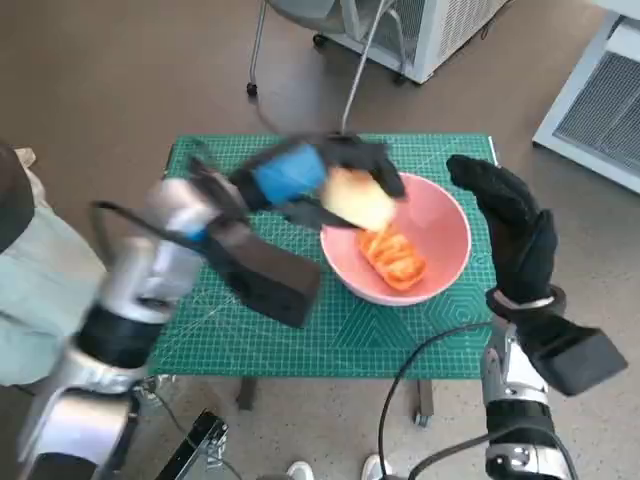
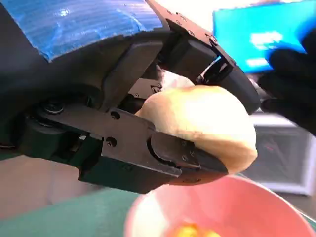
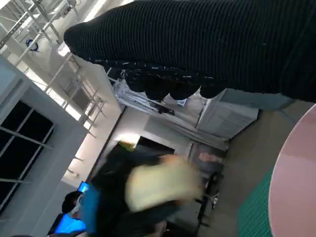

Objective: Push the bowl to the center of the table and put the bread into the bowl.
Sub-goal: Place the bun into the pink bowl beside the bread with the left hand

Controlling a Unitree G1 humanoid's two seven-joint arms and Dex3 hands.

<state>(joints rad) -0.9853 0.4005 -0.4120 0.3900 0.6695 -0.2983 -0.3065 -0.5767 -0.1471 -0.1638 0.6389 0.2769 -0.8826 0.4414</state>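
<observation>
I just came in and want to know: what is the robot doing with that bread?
The robot's left hand grips a pale piece of bread in its fingers and holds it above the pink bowl. The bowl sits on the green mat and already has something orange in it. The right hand, in its black glove, is beside the bowl, holding nothing. The bread isn't in the bowl yet.

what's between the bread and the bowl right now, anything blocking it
Nothing visible blocks it. The left hand holds the bread over the bowl; only an orange item lies inside.
</observation>
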